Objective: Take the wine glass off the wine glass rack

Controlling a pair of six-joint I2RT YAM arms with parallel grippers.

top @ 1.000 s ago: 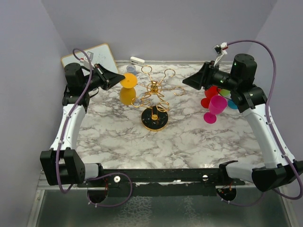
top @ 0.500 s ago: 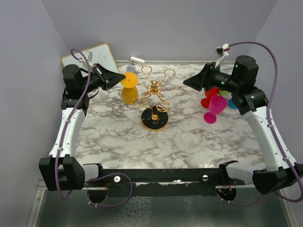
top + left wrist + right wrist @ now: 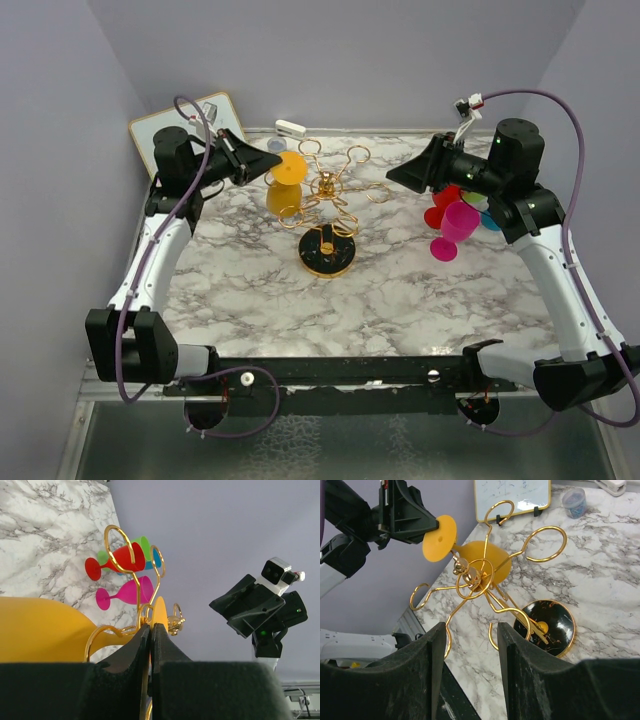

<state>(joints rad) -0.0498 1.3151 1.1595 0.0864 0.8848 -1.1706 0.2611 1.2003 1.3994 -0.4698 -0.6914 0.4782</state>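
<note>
A yellow wine glass (image 3: 282, 197) hangs upside down on the left arm of the gold wine glass rack (image 3: 330, 190), which stands on a round black base (image 3: 327, 252). My left gripper (image 3: 262, 166) is shut on the edge of the glass's round foot (image 3: 160, 611); the bowl (image 3: 40, 630) fills the lower left of the left wrist view. My right gripper (image 3: 390, 178) is open and empty, in the air to the right of the rack. In the right wrist view the glass (image 3: 482, 565), the rack (image 3: 470, 577) and my right gripper (image 3: 471, 635) show.
Red (image 3: 445, 200), pink (image 3: 455, 225) and green and blue glasses stand at the right under the right arm. A whiteboard (image 3: 200, 115) leans at the back left. A small blue cup (image 3: 277, 146) and a white object (image 3: 290, 127) sit at the back edge.
My left gripper and the yellow glass's foot have shifted right, closer to the rack's post. The right arm has barely moved.
</note>
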